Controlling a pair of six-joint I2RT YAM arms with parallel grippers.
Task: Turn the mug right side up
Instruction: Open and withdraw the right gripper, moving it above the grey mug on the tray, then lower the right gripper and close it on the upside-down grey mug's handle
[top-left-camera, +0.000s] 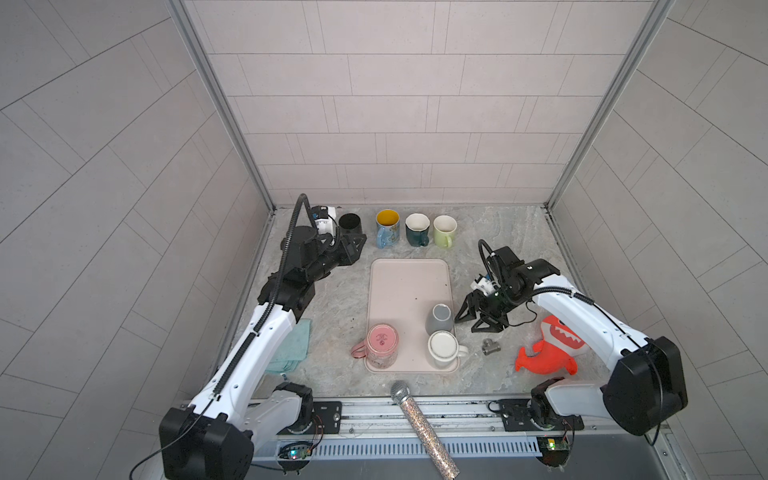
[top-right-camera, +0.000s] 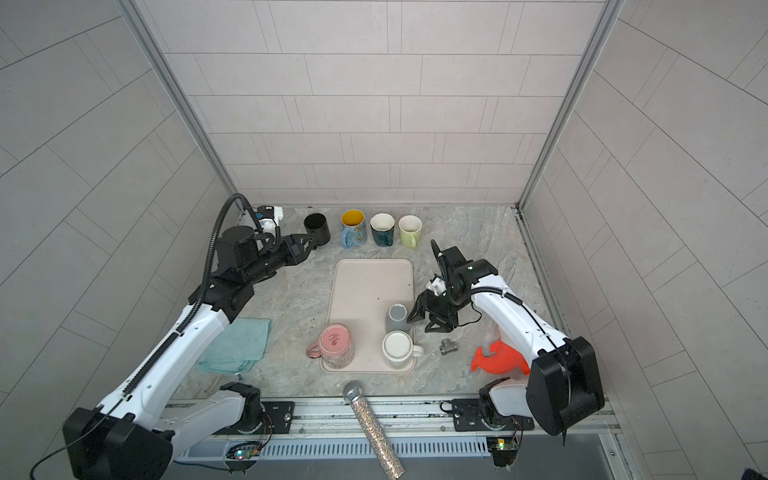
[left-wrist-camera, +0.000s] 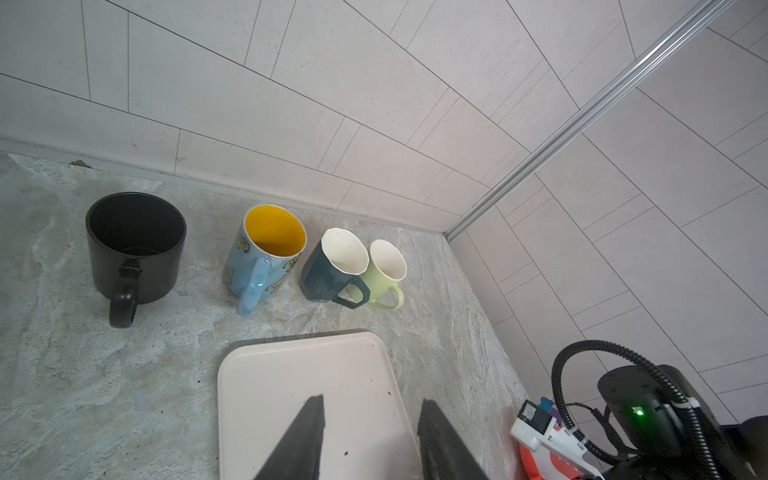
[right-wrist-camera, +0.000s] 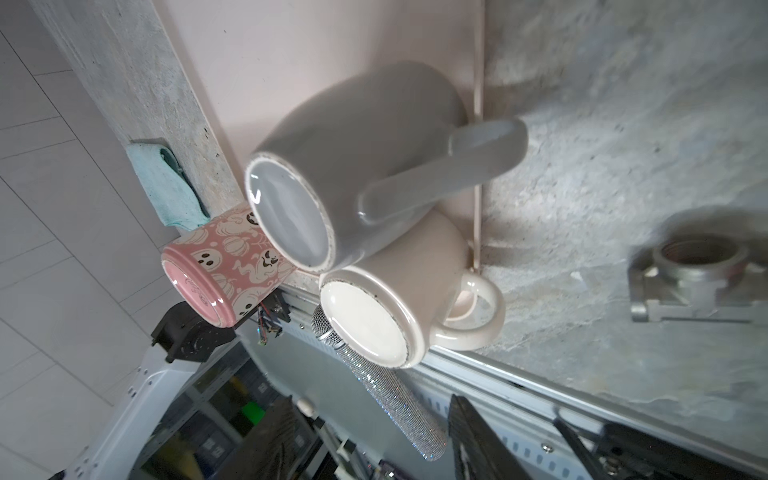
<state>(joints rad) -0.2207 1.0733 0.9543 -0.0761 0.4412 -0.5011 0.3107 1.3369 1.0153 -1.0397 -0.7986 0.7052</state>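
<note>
Tray (top-left-camera: 409, 282): lower centre in both top views; holds three mugs, all base up.
Near end of tray: pink ghost mug (top-left-camera: 381, 341) at left, cream mug (top-left-camera: 442, 350) at right.
Grey mug (top-left-camera: 440, 318): just behind the cream mug, at the tray's right edge.
Back row: black mug (top-left-camera: 350, 226), blue mug (top-left-camera: 387, 227), teal mug (top-left-camera: 417, 228) and green mug (top-left-camera: 444, 230), mouths up.
Surroundings: microphone (top-left-camera: 419, 424) over the front edge; cloth (top-left-camera: 291, 349) left; pipe fitting (top-left-camera: 490, 346) and shark toy (top-left-camera: 552, 349) right.
Right gripper (top-left-camera: 465, 325): jaws apart, holding nothing, just right of the grey mug; contact cannot be told.
Left gripper (left-wrist-camera: 372, 401): jaws apart, holding nothing, by the tray's far left corner.
</note>
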